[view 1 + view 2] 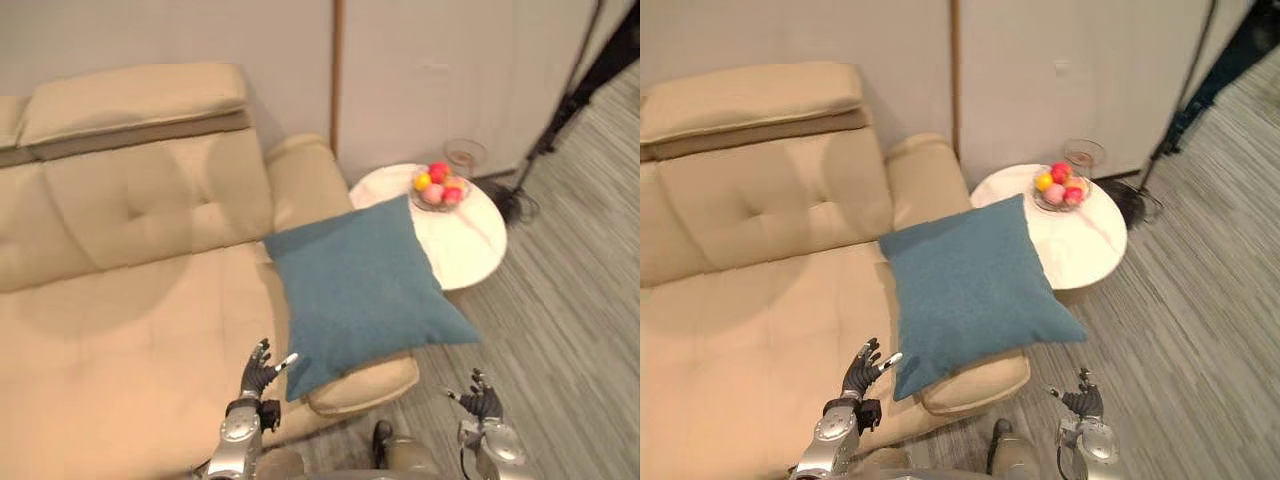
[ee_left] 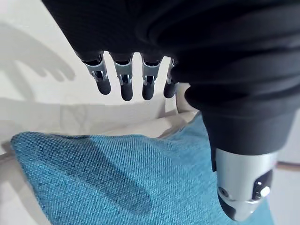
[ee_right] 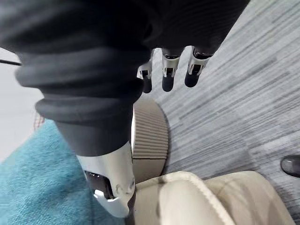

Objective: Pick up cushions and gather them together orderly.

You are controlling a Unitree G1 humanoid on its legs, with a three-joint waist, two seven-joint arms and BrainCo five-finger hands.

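Beige sofa [image 1: 120, 300], grey striped floor [image 1: 580, 300] past its arm. Blue cushion [image 1: 365, 290] lies tilted across the sofa's armrest, its far corner over a round white table [image 1: 478, 248] just beside the sofa. Left hand [image 1: 262, 372] over the sofa's front edge by the cushion's lower corner: fingers straight, spread, empty. Right hand [image 1: 482, 400] off the sofa, above the floor: fingers loose, empty.

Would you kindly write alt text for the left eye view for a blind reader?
A blue cushion lies across the armrest of a beige sofa, beside a round white table holding a fruit bowl. The left hand and right hand are open nearby.
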